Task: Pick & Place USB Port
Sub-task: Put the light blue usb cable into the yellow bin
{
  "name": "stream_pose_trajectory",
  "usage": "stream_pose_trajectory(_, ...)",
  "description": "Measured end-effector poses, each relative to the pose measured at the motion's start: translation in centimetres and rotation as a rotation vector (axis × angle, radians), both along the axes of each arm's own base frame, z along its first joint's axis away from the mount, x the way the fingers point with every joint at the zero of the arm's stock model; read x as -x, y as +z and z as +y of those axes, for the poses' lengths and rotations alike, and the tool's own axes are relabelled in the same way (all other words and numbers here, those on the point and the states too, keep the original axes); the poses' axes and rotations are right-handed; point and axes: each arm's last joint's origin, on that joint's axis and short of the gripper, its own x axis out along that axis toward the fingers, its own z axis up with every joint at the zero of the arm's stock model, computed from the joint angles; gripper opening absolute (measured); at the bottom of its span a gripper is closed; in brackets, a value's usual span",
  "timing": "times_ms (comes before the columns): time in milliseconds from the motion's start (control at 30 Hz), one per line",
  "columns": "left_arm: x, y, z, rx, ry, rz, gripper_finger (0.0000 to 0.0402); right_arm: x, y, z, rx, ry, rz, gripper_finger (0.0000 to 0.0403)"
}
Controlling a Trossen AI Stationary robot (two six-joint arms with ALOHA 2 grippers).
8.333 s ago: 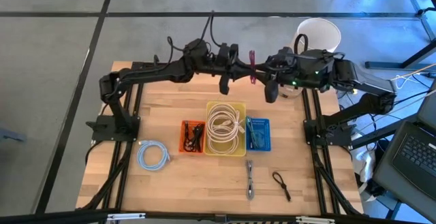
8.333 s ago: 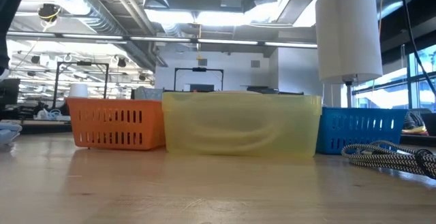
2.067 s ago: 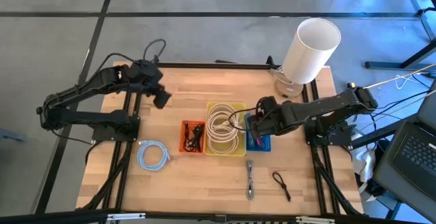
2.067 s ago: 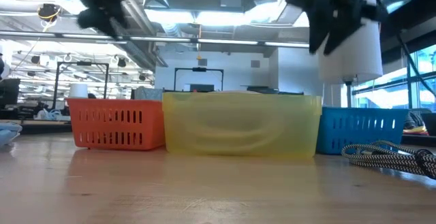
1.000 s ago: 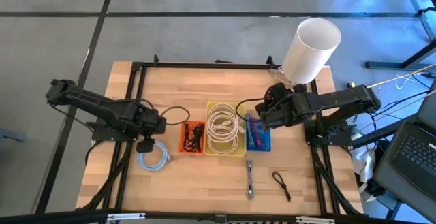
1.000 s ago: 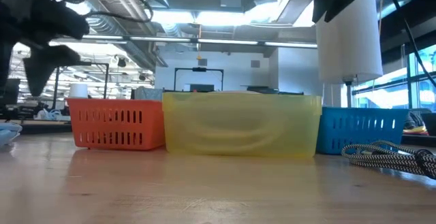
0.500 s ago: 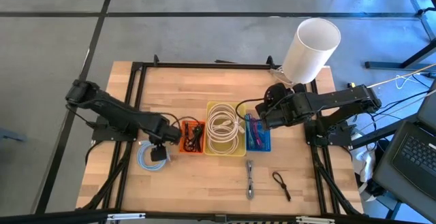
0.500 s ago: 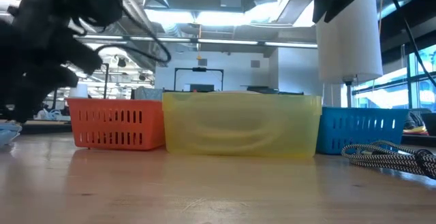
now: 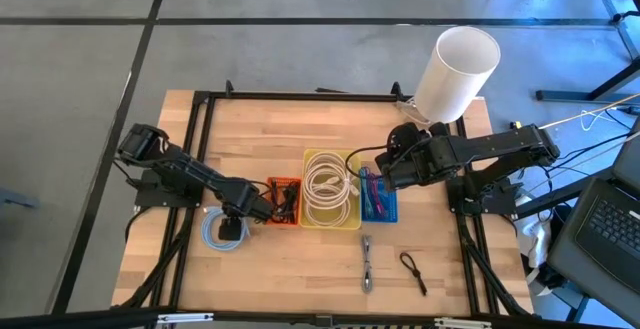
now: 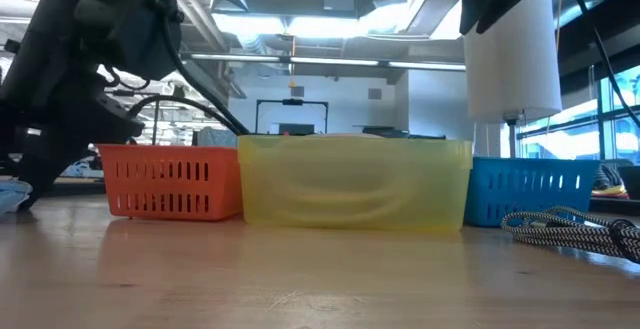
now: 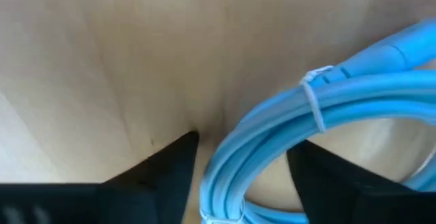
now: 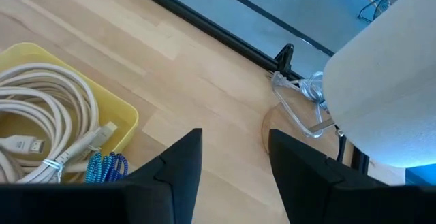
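Note:
A light blue coiled cable (image 9: pixel 220 232), bound with white ties (image 11: pixel 312 93), lies flat on the wooden table left of the baskets. Its plug end (image 11: pixel 409 41) points away from the coil. My left gripper (image 9: pixel 233 231) points steeply down over the coil's right part. It is open, with one finger (image 11: pixel 163 176) outside the coil's bundled strands (image 11: pixel 272 149) and the other finger (image 11: pixel 334 176) inside the ring. My right gripper (image 9: pixel 383 169) hangs open and empty above the blue basket (image 9: pixel 380 198), its fingers (image 12: pixel 177 169) apart.
An orange basket (image 9: pixel 283 200) of dark cables, a yellow basket (image 9: pixel 332 191) of white cables and the blue basket stand in a row mid-table. A braided cable (image 9: pixel 367 263) and a black loop (image 9: pixel 412 271) lie near the front. A white roll (image 9: pixel 457 72) stands far right.
My left gripper has come down toward the table's near edge and a good way to the left. It has tipped to point more steeply down and now stands over the blue coil. The coil has stayed where it was.

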Motion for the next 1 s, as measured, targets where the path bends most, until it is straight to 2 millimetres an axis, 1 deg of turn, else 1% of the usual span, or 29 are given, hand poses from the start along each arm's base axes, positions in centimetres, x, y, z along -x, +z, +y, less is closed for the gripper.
stream_pose_trajectory(33,0.0,0.1,0.0,-0.003,0.007,0.000,0.0201,0.0,0.0,0.0,0.000,0.000,0.000,0.0171)
stream_pose_trajectory(100,0.0,0.3,0.1,-0.012,0.018,-0.002,0.0148,0.0,0.0,0.0,0.000,0.000,0.001,0.0171)
stream_pose_trajectory(200,-0.1,1.0,0.0,-0.010,0.049,-0.026,0.0049,0.0,0.0,0.0,0.000,0.000,0.001,0.0171)
stream_pose_trajectory(233,-0.1,1.2,0.0,-0.017,0.060,-0.035,0.0037,0.0,0.0,0.0,0.000,0.001,0.001,0.0171)
stream_pose_trajectory(300,-0.1,1.9,0.1,-0.033,0.102,-0.064,0.0037,0.0,0.0,0.0,0.001,0.003,0.003,0.0171)
stream_pose_trajectory(367,0.0,2.9,0.0,-0.025,0.140,-0.089,0.0037,0.0,0.0,0.0,0.000,0.003,0.004,0.0171)
stream_pose_trajectory(433,0.5,3.9,-0.1,-0.029,0.173,-0.072,0.0037,0.0,0.0,0.0,-0.004,0.003,0.005,0.0171)
stream_pose_trajectory(633,1.5,8.9,-0.4,-0.003,0.235,-0.174,0.0037,0.0,0.0,0.0,-0.010,0.005,0.008,0.0171)
stream_pose_trajectory(700,1.5,10.7,-0.3,0.013,0.258,-0.251,0.0036,0.0,0.0,0.0,-0.009,0.005,0.008,0.0171)
stream_pose_trajectory(767,1.1,12.4,0.0,0.010,0.275,-0.361,0.0037,0.0,0.0,0.0,-0.010,0.005,0.008,0.0171)
stream_pose_trajectory(833,0.4,13.9,0.5,-0.030,0.278,-0.465,0.0037,0.0,0.0,0.0,-0.009,0.005,0.008,0.0171)
stream_pose_trajectory(933,-1.2,15.8,1.6,-0.058,0.236,-0.608,0.0036,0.0,0.0,0.0,-0.010,0.005,0.008,0.0171)
stream_pose_trajectory(1000,-2.6,16.6,2.7,-0.068,0.203,-0.659,0.0036,0.1,0.0,0.0,-0.016,0.016,0.018,0.0171)
